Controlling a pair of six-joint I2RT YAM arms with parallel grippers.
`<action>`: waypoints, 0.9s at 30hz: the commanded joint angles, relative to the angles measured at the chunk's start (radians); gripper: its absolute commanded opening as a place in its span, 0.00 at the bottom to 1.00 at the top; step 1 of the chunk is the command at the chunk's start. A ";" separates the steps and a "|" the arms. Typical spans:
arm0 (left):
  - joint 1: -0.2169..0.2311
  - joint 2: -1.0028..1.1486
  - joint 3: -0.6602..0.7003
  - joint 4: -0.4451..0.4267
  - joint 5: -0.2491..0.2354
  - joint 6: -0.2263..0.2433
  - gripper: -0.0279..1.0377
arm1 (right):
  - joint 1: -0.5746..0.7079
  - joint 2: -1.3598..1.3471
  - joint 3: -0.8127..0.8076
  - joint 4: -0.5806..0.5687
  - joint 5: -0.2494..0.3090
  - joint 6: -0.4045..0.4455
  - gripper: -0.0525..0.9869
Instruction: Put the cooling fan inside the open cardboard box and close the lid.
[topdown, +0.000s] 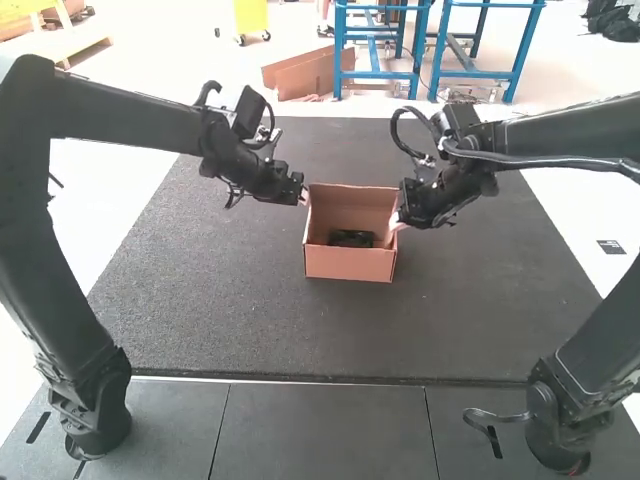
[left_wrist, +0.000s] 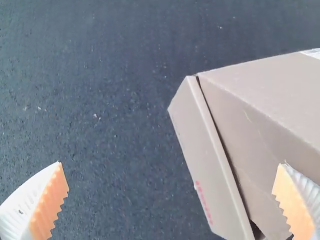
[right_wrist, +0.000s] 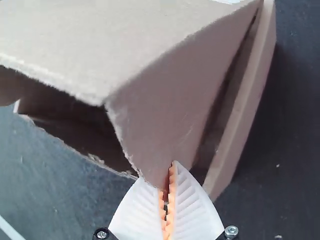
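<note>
Clamped together, the right jaws grip a cardboard flap. In the right wrist view the orange toothed pads meet on its lower corner, and the white ribbed fingers taper to that point. How much of the flap lies between the pads is hidden. The flap is plain brown card with a rough, torn-looking edge. Behind it the box interior is in shadow and nothing there can be made out.

The left jaws stand wide apart. In the left wrist view one white finger with an orange sawtooth pad hangs over the dark mat, and the other finger sits over the box wall, partly cut off by the picture's edge. Whether it touches the card is unclear. A narrow strip of card lies folded down along the box's outer side.

From the high view, the small brown cardboard box stands open near the middle of the tabletop, on a speckled, rubbery-looking mat. The fan lies inside on the box floor. It shows as a low dark shape, its outline hard to read and its near side hidden by the front wall. The left arm ends just beside the box's left rim, the right arm at its right side.
</note>
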 joint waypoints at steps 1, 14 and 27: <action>-0.010 -0.065 -0.033 -0.004 0.019 -0.004 0.94 | 0.020 -0.027 -0.027 0.027 0.053 -0.014 0.04; -0.011 -0.184 -0.004 0.068 -0.047 -0.001 0.94 | -0.010 -0.076 0.082 0.003 0.005 0.014 0.94; -0.155 0.037 0.171 0.067 -0.047 -0.032 0.94 | -0.188 -0.254 -0.075 0.124 0.301 -0.066 0.94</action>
